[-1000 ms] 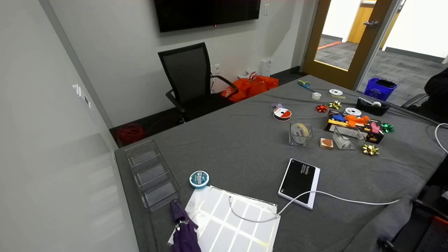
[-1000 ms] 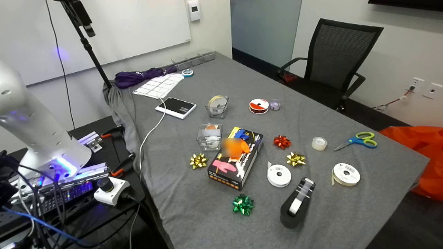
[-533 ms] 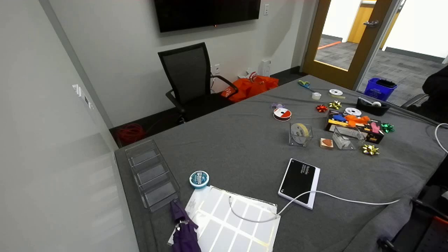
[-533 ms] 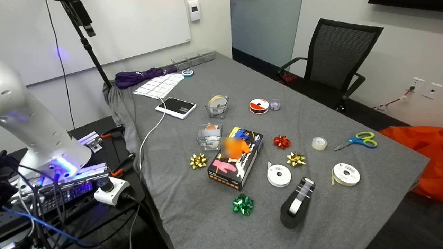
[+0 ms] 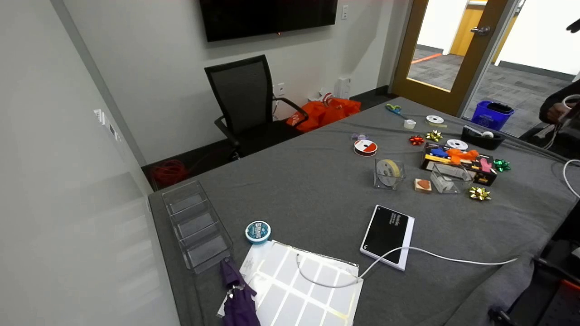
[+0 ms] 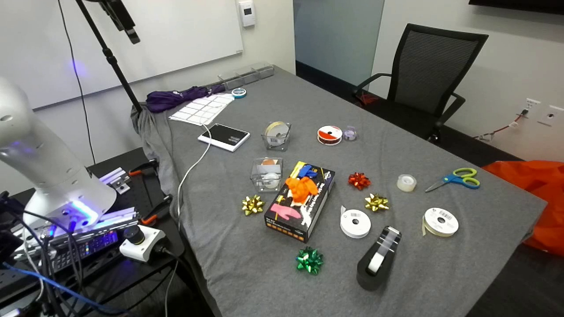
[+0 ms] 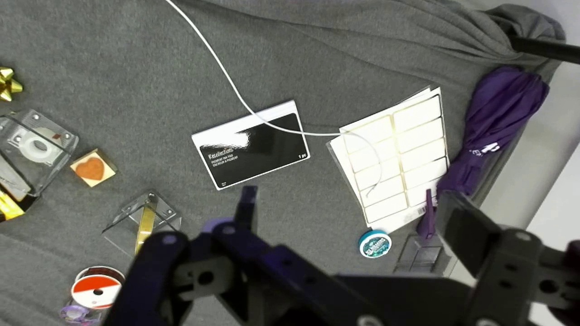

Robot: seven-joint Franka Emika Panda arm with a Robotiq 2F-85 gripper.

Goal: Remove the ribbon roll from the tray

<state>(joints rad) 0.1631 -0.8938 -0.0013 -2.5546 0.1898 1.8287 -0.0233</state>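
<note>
Black is the gripper [image 7: 348, 197], which we see at the bottom of the wrist view; its two fingers [image 7: 247, 206] stand wide apart, and we see nothing held between them. We read the clock on this view, with the gap of the fingers as its centre. At five o'clock we have the round teal disc [image 7: 375, 244], and just beside it, between one and two, the white grid sheets [image 7: 398, 158]. Farther out, at two, lies the purple umbrella [image 7: 496, 117]. At ten o'clock is the ink pad [image 7: 256, 149], and a white cord [image 7: 317, 134] passes over it onto the sheets. At nine o'clock, well apart from the fingers, we find the clear tray [image 7: 166, 212]; the ribbon roll [image 7: 145, 224] is inside, standing on its edge, so that we see here mostly its yellow band. In both exterior views we see also its round whitish face. Farther out at nine, near the tray, is the heart block [image 7: 93, 168], and after it a second clear container [image 7: 68, 138] with a white tape roll [image 7: 29, 148]. At eight we have the red-and-white spool [image 7: 97, 299].
</note>
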